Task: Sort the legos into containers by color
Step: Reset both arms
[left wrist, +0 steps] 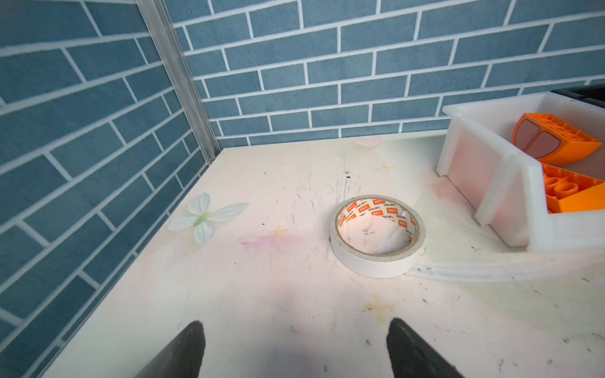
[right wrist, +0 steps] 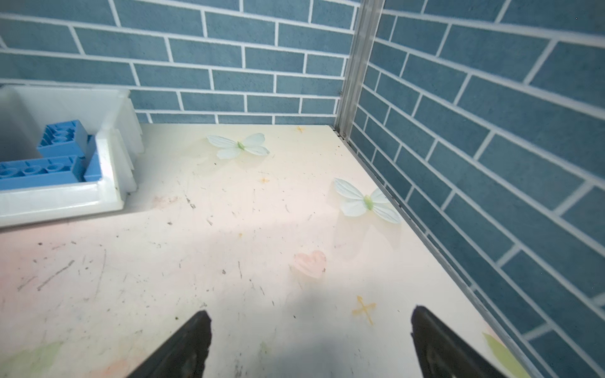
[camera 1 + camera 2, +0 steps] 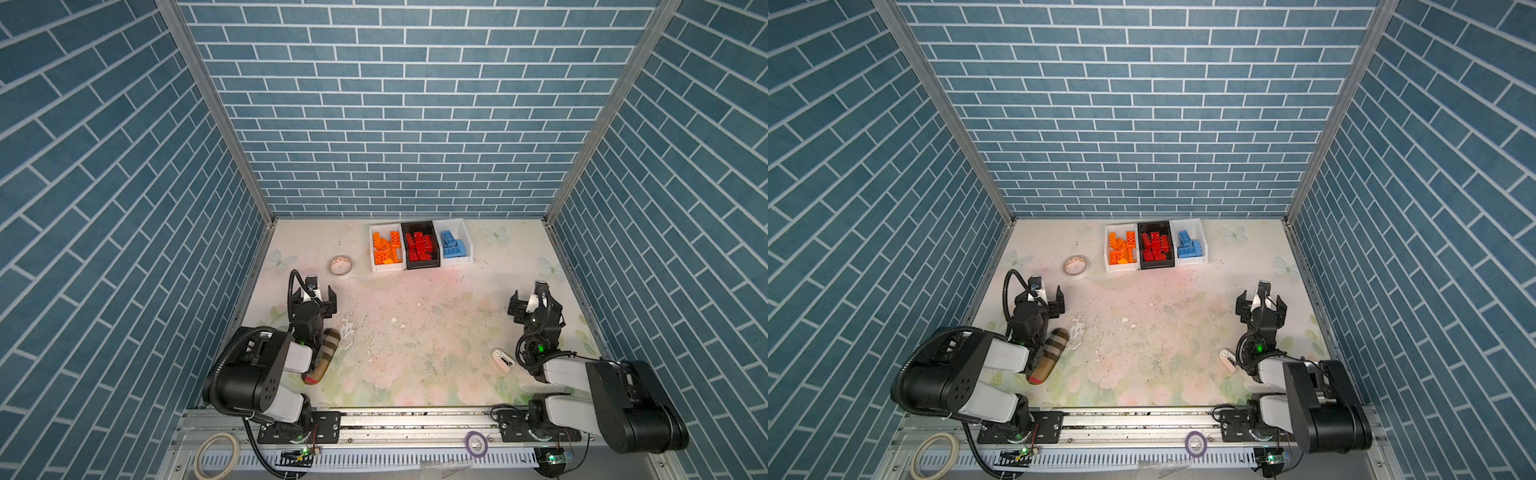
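Legos [image 3: 419, 248] lie sorted by color in three containers [image 3: 424, 266] that stand side by side in a row at the far end of the tabletop [image 3: 415, 328], near the back wall. Orange legos [image 3: 386, 249] occupy the left white container [image 3: 376, 267]. Red legos [image 3: 420, 243] occupy the black container [image 3: 409, 226] in the middle. Blue legos [image 3: 453, 246] occupy the right white container [image 3: 462, 261].

A tape roll [image 3: 341, 264] lies flat near the left white container, not touching it. The left gripper [image 3: 314, 297] is on the near side of the tape roll; its fingers [image 1: 183, 353] stand apart with nothing between them. The right gripper [image 3: 1261, 305] is near the right wall, well apart from the containers; its fingers [image 2: 183, 347] stand apart and hold nothing.

A plaid pouch [image 3: 322, 357] lies beside the left arm, partly hidden by it. A small white gadget [image 3: 502, 359] lies beside the right arm.
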Controlling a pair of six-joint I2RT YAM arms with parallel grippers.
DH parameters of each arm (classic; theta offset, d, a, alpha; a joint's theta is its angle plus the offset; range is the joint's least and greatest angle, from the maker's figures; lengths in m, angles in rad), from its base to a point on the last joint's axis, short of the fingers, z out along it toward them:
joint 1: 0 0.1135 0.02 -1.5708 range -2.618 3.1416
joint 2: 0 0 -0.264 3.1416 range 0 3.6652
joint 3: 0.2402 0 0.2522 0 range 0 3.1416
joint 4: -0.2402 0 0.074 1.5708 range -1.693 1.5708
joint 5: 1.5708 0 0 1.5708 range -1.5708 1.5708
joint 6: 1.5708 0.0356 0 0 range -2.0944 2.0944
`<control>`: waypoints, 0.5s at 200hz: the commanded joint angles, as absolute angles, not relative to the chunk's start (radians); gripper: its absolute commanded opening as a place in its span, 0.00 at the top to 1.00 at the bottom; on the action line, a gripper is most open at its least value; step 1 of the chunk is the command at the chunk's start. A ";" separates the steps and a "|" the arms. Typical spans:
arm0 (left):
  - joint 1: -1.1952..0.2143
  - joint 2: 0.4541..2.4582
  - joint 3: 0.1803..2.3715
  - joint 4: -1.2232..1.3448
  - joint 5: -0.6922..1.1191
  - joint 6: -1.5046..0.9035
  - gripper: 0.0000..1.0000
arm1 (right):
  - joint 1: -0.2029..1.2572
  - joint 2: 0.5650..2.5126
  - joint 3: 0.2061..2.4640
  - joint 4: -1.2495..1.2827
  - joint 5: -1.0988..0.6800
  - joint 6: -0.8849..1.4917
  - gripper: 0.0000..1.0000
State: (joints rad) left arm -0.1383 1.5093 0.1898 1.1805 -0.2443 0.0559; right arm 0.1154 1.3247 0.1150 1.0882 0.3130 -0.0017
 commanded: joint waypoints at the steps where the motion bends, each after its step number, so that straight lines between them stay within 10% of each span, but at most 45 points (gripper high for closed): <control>1: -0.113 1.505 0.232 1.213 -0.214 0.034 0.11 | 0.111 1.406 0.116 1.335 0.272 -0.032 0.05; 52: -0.068 1.512 0.258 1.170 -0.195 -0.014 0.12 | 0.001 1.512 0.239 1.187 0.171 0.072 0.21; 63: -0.067 1.511 0.258 1.170 -0.195 -0.014 0.12 | -0.009 1.517 0.242 1.188 0.163 0.078 0.02; 100: -0.069 1.509 0.253 1.175 -0.196 -0.012 0.11 | -0.008 1.515 0.235 1.202 0.158 0.072 0.01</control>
State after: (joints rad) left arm -0.0715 1.5093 0.2485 1.1648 -0.2024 -0.0074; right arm -0.0071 1.5177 0.2379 1.1973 0.1860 0.0559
